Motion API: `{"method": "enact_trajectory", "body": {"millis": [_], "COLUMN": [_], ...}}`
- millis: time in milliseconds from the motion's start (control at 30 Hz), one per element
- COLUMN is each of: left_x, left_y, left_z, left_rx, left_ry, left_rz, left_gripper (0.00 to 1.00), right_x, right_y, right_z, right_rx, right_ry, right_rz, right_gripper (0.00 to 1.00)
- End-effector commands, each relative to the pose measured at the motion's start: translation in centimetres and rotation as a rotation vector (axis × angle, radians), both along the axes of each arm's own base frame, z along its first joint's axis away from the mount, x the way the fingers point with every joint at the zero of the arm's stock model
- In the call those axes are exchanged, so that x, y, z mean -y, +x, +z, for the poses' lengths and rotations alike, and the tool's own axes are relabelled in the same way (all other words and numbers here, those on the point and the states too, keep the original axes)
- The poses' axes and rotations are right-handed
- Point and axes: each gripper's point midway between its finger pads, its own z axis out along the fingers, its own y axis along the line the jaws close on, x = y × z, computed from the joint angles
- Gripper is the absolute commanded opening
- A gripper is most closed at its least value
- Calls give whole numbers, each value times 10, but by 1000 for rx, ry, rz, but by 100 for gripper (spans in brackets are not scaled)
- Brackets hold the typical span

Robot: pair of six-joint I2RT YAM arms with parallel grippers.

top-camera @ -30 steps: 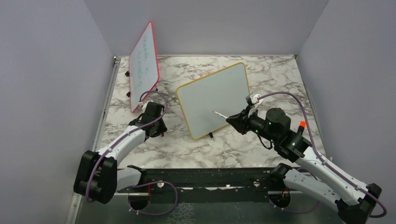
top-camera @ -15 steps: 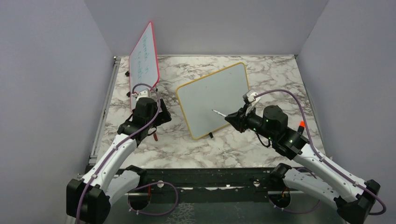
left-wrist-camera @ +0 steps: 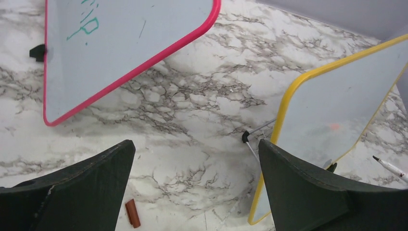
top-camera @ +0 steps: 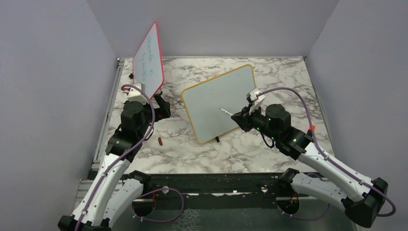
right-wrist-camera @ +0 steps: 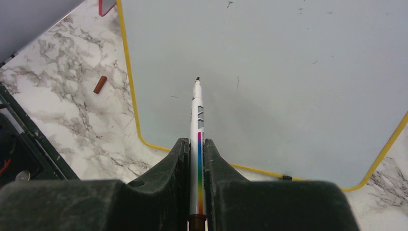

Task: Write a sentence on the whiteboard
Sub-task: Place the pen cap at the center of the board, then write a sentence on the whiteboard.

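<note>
**Letting go on the left, lining up on the right**

Centre stage, the white rectangular whiteboard with the yellow-orange frame (top-camera: 219, 98) stands propped at a tilt in the middle of the marble-patterned table (top-camera: 240, 149), and its face is blank, not a word on it. The slim white marker with the rainbow stripe (right-wrist-camera: 197, 120) points straight at that face, cap off and tip over the lower middle. Whether it touches, I cannot tell. The right gripper (right-wrist-camera: 195, 144) is clamped tight on the barrel and has edged slightly closer to the board.

Now the big change. The small reddish-brown marker cap (top-camera: 159, 141) lies alone on the marble left of the board. The left gripper (left-wrist-camera: 195, 144), low over that spot a second ago, has spread its jaws wide, empty, and lifted back toward the red-pink-framed board (top-camera: 146, 67).

My read: uncapping is done, the helper arm is out of the way, and the writing itself has yet to begin.
</note>
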Motion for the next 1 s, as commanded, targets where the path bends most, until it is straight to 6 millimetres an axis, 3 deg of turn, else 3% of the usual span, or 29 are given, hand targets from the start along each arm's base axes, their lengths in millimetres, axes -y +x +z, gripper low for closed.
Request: {"method": "enact_trajectory", "body": {"millis": [0, 467, 800, 967], "left_x": [21, 90, 100, 105], "left_y": [5, 38, 52, 56], "left_z": [36, 56, 64, 52], "left_rx": [136, 176, 142, 102], "left_ry": [36, -23, -96, -114], "left_rz": [-154, -496, -650, -705], "left_gripper": [99, 97, 91, 87], "right_x": [5, 7, 1, -4], "right_y": [12, 18, 25, 20], "right_z": [30, 54, 72, 73], "right_rx": [77, 66, 8, 8], "right_ry": [15, -50, -121, -118], "right_rz": [-55, -71, -101, -88], "right_gripper": [1, 1, 1, 1]}}
